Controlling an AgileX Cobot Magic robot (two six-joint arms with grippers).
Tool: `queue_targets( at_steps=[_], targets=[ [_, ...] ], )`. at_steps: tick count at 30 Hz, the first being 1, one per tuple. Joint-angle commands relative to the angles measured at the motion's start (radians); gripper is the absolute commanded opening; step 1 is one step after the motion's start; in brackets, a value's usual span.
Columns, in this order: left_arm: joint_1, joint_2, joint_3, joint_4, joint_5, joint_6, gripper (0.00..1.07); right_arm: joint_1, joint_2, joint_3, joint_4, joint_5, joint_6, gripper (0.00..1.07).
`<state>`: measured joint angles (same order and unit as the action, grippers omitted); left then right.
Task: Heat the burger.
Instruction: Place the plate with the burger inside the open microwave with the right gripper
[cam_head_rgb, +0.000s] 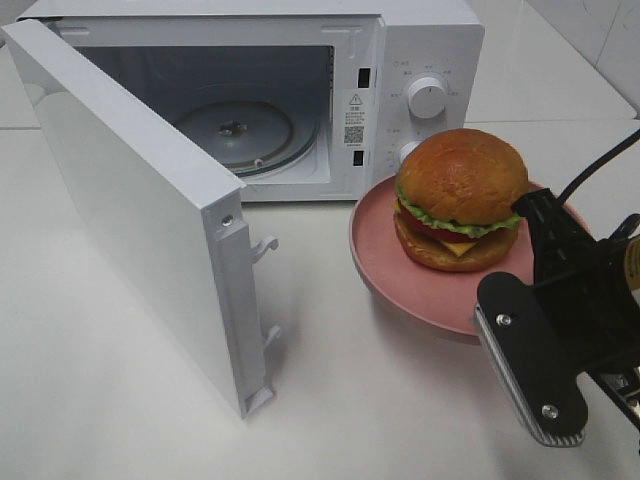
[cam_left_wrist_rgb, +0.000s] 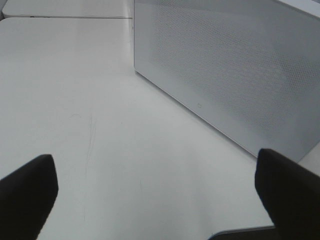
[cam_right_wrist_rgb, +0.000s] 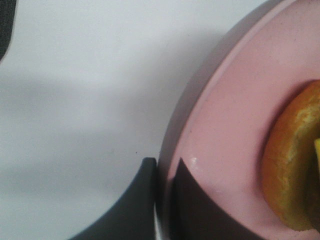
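Since the left gripper (cam_left_wrist_rgb: 157, 200) hangs with fingers wide apart beside the open door (cam_head_rgb: 130, 200) and the turntable (cam_head_rgb: 235, 130) sits bare, the burger (cam_head_rgb: 460, 195) on the pink plate (cam_head_rgb: 400, 270) just right of the microwave (cam_head_rgb: 420, 40), rim clamped by the right gripper (cam_right_wrist_rgb: 161, 200), wants a level, slow carry in, clear of the door frame.

White table (cam_head_rgb: 120, 400) under an open white microwave (cam_head_rgb: 420, 60)

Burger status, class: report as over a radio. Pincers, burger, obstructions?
Left pincer open, empty. Right pincer shut on the plate rim. Burger on plate, outside the microwave. Door open wide; nothing seen blocking.
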<state>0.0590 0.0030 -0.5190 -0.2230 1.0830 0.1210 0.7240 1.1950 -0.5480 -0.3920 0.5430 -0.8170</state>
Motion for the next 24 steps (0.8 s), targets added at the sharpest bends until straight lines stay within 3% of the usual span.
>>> queue_targets(
  at_steps=[1, 12, 24],
  targets=[
    [-0.003, -0.001, 0.003, -0.004, -0.012, -0.006, 1.00, -0.074, -0.008, -0.004, 0.134, -0.099, -0.267, 0.00],
    [-0.003, -0.001, 0.003, -0.004, -0.012, -0.006, 1.00, -0.194, -0.008, -0.004, 0.441, -0.104, -0.766, 0.00],
    [-0.003, -0.001, 0.003, -0.004, -0.012, -0.006, 1.00, -0.191, -0.005, -0.011, 0.444, -0.159, -0.797, 0.00]
  ],
)
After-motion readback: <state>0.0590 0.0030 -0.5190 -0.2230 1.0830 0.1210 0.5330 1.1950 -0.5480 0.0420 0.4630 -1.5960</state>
